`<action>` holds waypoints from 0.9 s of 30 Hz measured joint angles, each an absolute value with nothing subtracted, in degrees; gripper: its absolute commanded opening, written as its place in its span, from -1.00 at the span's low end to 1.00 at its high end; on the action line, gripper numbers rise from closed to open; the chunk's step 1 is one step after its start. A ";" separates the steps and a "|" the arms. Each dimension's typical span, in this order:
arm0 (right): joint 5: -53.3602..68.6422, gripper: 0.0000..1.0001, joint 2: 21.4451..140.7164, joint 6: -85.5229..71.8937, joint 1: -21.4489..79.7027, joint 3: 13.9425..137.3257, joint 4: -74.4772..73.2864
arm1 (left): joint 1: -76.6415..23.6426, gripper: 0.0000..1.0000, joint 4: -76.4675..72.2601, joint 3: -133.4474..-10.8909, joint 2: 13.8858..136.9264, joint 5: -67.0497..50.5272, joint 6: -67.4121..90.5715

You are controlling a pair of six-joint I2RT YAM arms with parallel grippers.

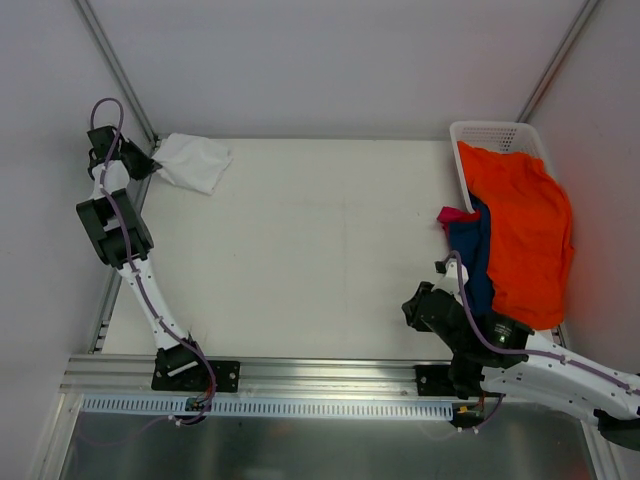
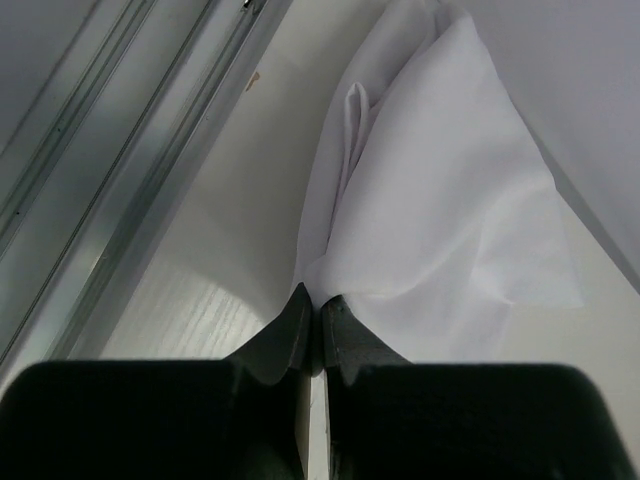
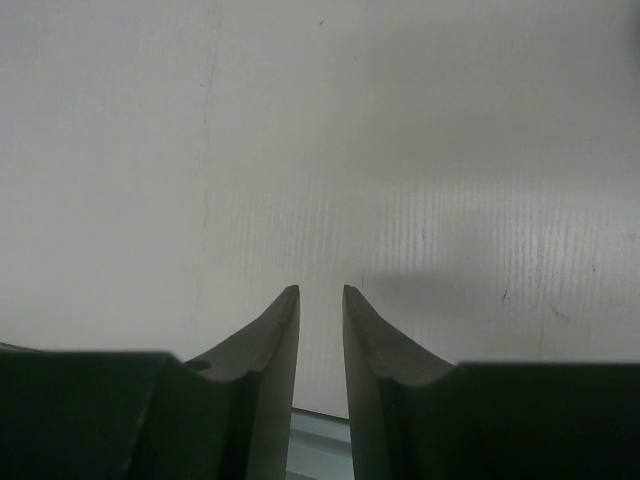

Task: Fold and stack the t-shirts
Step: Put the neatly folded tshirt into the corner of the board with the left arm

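Left pincer (image 1: 148, 166), far left corner of the pale table (image 1: 300, 250): jaws pressed together on the near edge of the plain white cloth t-shirt (image 2: 430, 200). In the left wrist view the cloth fans out from the fingertips (image 2: 298, 312) in loose folds. From overhead the shirt is a small crumpled bundle on the table, just beside the metal frame rail (image 2: 150, 170).

Right pincer (image 1: 412, 308), near right part of the table: jaws a narrow gap apart, nothing between them, bare table surface beyond the tips.

Right edge: the large bright orange t-shirt (image 1: 520, 230) is draped over the white plastic lattice basket (image 1: 495, 133) and spills toward me. The navy blue t-shirt (image 1: 478, 255) lies along its left side. A bit of the small magenta t-shirt (image 1: 455, 214) shows at the navy one's top.
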State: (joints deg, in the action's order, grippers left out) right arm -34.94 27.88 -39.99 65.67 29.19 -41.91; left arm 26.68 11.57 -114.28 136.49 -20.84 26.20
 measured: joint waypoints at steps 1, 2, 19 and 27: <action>-35.00 -0.45 27.88 -39.92 65.67 29.19 -41.98 | 26.70 -1.00 11.77 -114.28 136.49 -20.99 25.87; -35.11 -0.45 27.88 -39.86 65.67 29.19 -42.06 | 26.70 -1.00 11.97 -114.28 136.49 -20.99 25.71; -35.29 -0.38 24.40 -38.92 65.67 27.68 -44.45 | 28.53 0.98 8.34 -93.97 122.56 -13.28 26.30; -34.02 -0.38 20.40 -39.48 65.67 24.64 -44.80 | 30.04 0.98 -8.01 -86.39 115.15 -24.10 35.40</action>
State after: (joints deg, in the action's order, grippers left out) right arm -34.02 20.40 -39.48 65.67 24.64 -44.80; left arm 30.04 -8.01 -86.39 115.15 -24.10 35.40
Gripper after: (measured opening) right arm 0.310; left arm 0.990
